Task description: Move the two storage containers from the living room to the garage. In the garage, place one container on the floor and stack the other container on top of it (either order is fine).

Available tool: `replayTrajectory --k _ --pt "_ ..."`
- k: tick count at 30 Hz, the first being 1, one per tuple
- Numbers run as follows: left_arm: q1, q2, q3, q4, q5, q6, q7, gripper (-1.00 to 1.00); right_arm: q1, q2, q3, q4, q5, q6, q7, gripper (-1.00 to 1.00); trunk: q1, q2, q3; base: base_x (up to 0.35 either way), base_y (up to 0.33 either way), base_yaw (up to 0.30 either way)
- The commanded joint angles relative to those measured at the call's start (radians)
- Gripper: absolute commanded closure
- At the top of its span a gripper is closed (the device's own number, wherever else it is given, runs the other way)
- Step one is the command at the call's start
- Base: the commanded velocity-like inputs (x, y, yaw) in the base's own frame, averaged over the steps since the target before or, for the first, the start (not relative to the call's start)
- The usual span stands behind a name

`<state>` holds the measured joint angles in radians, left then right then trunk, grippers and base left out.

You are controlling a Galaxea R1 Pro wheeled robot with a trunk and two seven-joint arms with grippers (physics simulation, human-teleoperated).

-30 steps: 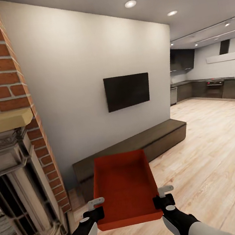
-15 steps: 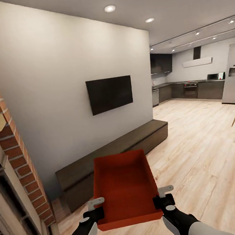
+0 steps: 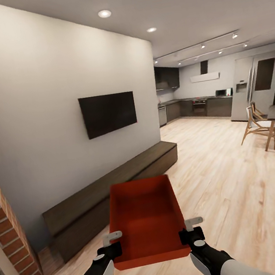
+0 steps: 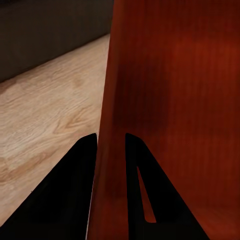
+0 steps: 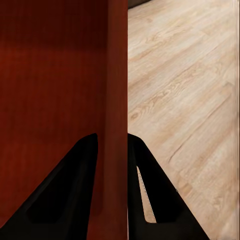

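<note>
1. Left gripper [image 3: 113,243]: arm extended forward, fingers clamped over the left wall of the storage container [image 3: 146,218].
2. Right gripper [image 3: 190,230]: mirrored pose, fingers pinching its right wall.

An orange-red, lidless rectangular bin [image 3: 146,218] is sitting level in the air above the wood floor, open side up and empty. Its thin left wall [image 4: 107,150] and right wall [image 5: 116,125] are each being pinched between dark fingers.
</note>
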<state>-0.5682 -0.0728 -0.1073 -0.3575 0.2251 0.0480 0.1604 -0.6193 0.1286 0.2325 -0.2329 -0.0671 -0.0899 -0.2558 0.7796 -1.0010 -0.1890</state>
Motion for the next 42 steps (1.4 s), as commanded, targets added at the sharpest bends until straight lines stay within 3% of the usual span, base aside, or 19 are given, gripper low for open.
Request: replayTrajectory --k 1,26,42 --pt "0.001 0.001 -0.006 0.000 0.009 0.006 0.013 1.00 -0.002 0.000 -0.018 -0.002 0.008 -0.007 -0.009 1.00 0.000 -0.001 -0.001 0.000 0.000 -0.288" --pt "0.001 0.001 -0.008 -0.001 0.008 0.006 0.014 1.00 -0.002 0.000 -0.018 -0.002 0.008 -0.007 -0.009 1.00 0.000 -0.001 -0.001 0.000 0.000 -0.288" --pt "0.001 0.001 -0.013 -0.001 0.008 0.006 0.048 1.00 -0.002 0.000 -0.018 -0.002 0.008 -0.007 -0.009 1.00 0.000 -0.001 -0.001 0.000 0.000 -0.288"
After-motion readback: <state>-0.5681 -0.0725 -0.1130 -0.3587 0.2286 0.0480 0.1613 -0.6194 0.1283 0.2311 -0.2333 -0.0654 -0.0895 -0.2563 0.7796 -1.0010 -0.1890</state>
